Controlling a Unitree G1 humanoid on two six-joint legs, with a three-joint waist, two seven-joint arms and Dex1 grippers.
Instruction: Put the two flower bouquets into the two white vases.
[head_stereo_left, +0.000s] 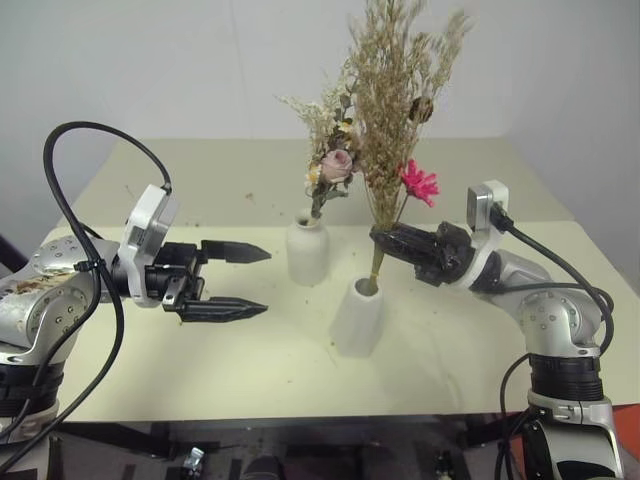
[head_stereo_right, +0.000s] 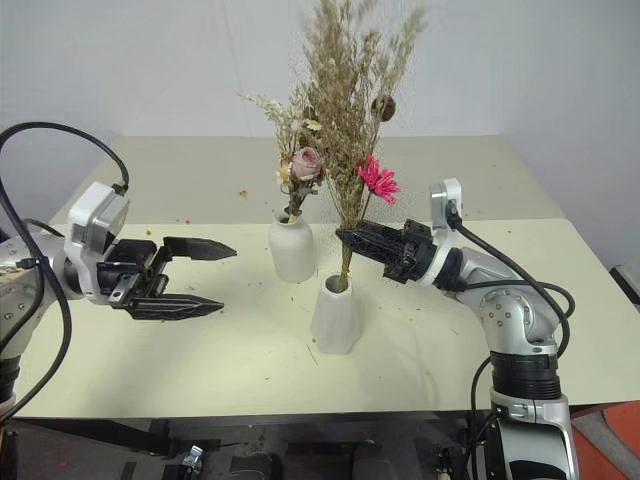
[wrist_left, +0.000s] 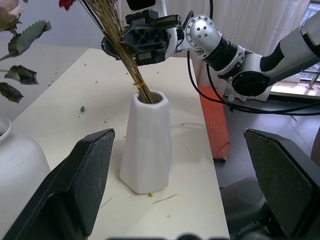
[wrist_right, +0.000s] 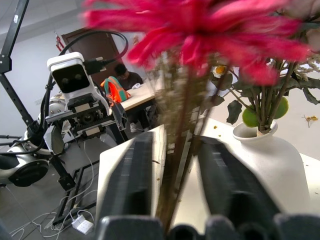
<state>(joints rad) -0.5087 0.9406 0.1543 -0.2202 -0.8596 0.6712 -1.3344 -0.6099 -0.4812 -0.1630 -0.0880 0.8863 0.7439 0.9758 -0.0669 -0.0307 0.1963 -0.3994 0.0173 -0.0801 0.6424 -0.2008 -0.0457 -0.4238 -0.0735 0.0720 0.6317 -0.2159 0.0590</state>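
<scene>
Ease your right gripper (head_stereo_left: 385, 240) back slowly: its jaws sit slightly parted around the wiry stems of the bushy tan bouquet (head_stereo_left: 398, 95), already seated in the matte tapered vase (head_stereo_left: 357, 316). The rose bouquet (head_stereo_left: 330, 160) stands in the bottle-shaped vase (head_stereo_left: 307, 250). Your left gripper (head_stereo_left: 252, 282) gapes wide, empty.

Tan stems (wrist_left: 131, 70) stand in the cone vase (wrist_left: 145, 145); right tool (wrist_left: 142, 42) seemingly around them.
</scene>
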